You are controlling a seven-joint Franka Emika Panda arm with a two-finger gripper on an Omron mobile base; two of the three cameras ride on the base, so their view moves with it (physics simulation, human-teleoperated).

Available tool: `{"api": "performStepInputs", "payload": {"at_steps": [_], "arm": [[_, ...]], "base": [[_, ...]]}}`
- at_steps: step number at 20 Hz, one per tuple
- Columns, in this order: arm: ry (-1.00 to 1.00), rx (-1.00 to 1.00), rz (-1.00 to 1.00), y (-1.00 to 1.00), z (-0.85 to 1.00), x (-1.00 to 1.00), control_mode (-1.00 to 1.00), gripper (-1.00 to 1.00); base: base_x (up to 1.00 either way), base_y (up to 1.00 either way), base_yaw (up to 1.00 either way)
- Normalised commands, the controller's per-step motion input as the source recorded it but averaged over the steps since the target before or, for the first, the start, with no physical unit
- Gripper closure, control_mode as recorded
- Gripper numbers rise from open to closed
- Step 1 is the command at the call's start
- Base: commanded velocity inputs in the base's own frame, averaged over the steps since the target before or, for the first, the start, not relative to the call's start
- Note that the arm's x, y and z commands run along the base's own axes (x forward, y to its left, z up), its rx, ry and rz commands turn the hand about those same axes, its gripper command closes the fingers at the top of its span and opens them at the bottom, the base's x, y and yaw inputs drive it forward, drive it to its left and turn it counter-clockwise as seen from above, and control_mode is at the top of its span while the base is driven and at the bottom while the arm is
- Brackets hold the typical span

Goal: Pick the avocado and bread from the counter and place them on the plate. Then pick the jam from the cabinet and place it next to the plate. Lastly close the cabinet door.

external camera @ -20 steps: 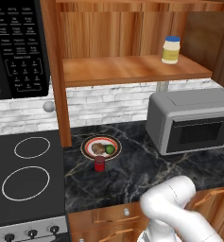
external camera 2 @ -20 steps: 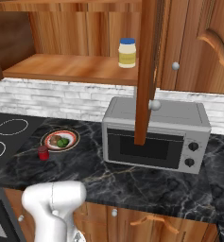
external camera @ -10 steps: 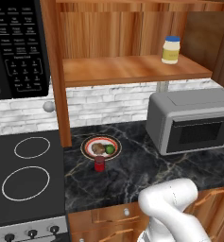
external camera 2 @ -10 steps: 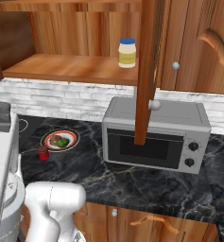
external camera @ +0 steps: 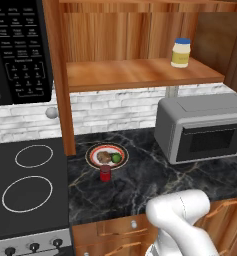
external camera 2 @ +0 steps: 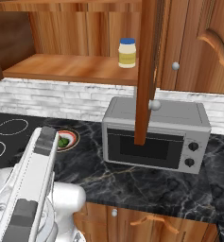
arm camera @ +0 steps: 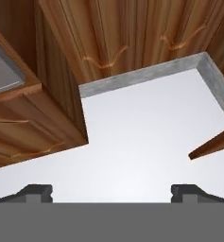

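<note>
The plate [external camera: 96, 151] rests on the counter [external camera: 140, 186] beside the stove, holding the bread [external camera: 104, 157] and the avocado [external camera: 116, 158]. The jam [external camera: 105, 173] stands on the counter, touching the plate's near rim. Above, the cabinet [external camera: 140, 75] is open, and its cabinet door [external camera: 57, 80] juts out edge-on with its knob [external camera: 51, 113]. The cabinet's other open door [external camera 2: 146, 71] crosses the right base view in front of the oven. My gripper [arm camera: 112, 191] is open and empty, pointing at pale floor and lower cabinet fronts. The avocado [external camera 2: 63, 142] peeks out beside my arm [external camera 2: 33, 189].
A pale yellow jar with a blue lid [external camera: 180, 52] stands on the cabinet shelf. A grey countertop oven [external camera: 205, 127] sits to the right of the plate. The stove [external camera: 27, 185] lies left of it, under a black microwave [external camera: 15, 50]. Another cabinet door [external camera 2: 198, 47] at the right is shut.
My arm has swung up into the lower left of the right base view, now covering part of the plate. The plate, jam and door have not moved.
</note>
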Motion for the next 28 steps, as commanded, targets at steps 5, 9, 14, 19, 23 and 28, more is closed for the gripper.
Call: {"api": "performStepInputs", "payload": {"at_steps": [5, 9, 14, 19, 23, 28], "arm": [[-0.01, -0.17, -0.16, -0.6, -0.86, 0.09, -1.0, -1.0], [-0.01, -0.18, -0.12, -0.66, -0.9, 0.08, -1.0, -1.0], [-0.04, -0.04, -0.02, -0.99, -0.58, -0.09, -1.0, -1.0], [-0.06, -0.03, 0.0, -1.0, -0.56, -0.16, -1.0, -1.0], [0.0, -0.2, -0.01, -0.89, -0.97, 0.0, -1.0, -1.0], [0.0, -0.24, -0.02, -0.94, -1.0, 0.0, -1.0, -1.0]], "base": [[0.0, 0.0, 0.0], [0.0, 0.0, 0.0], [0.0, 0.0, 0.0], [0.0, 0.0, 0.0], [0.0, 0.0, 0.0], [0.0, 0.0, 0.0]]}}
